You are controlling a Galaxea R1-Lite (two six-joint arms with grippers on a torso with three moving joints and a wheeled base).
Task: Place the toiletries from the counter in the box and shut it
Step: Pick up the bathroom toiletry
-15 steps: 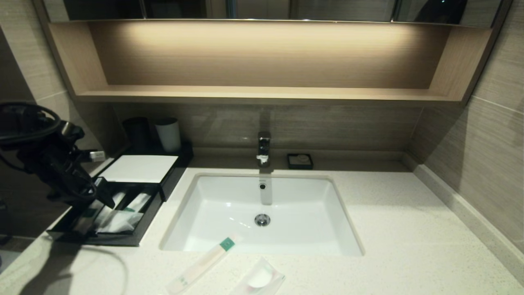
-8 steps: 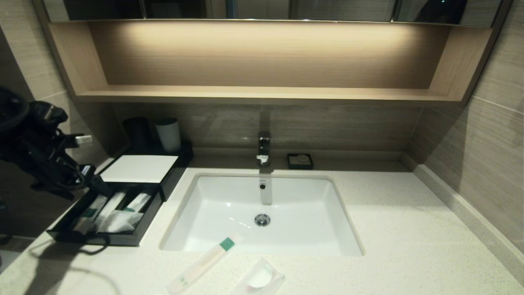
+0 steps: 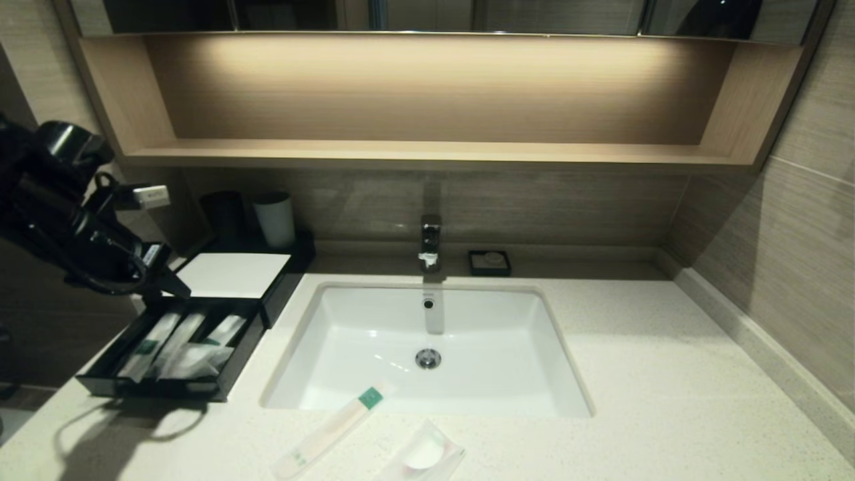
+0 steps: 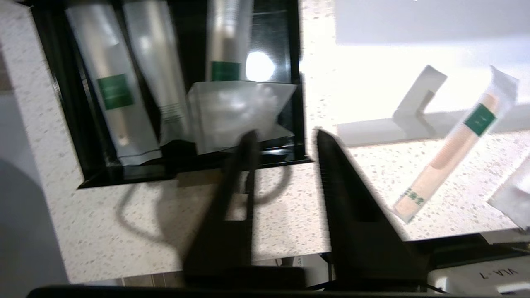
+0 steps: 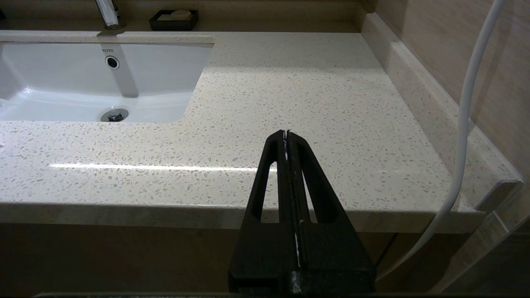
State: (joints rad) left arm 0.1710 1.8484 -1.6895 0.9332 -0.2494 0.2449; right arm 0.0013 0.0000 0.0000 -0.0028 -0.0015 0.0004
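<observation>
1. The left gripper [image 4: 283, 136] shows its two fingers [image 4: 331, 165] parted with nothing between them; it hangs above the box [image 3: 230, 275] at the left end of the counter [image 3: 654, 374].
2. The box's drawer tray [image 3: 100, 374] is pulled out, with wrapped packets lying inside it.
3. The whitish packet with a green end [image 3: 330, 431] lies on the counter to the right of the box, at the sink [image 3: 427, 347] front rim.
4. The square sachet [image 3: 421, 457] lies just beside that packet, farther from the box.
5. The right gripper [image 5: 286, 134], fingers pressed together and empty, sits at the counter's front edge, well apart from the box.
</observation>
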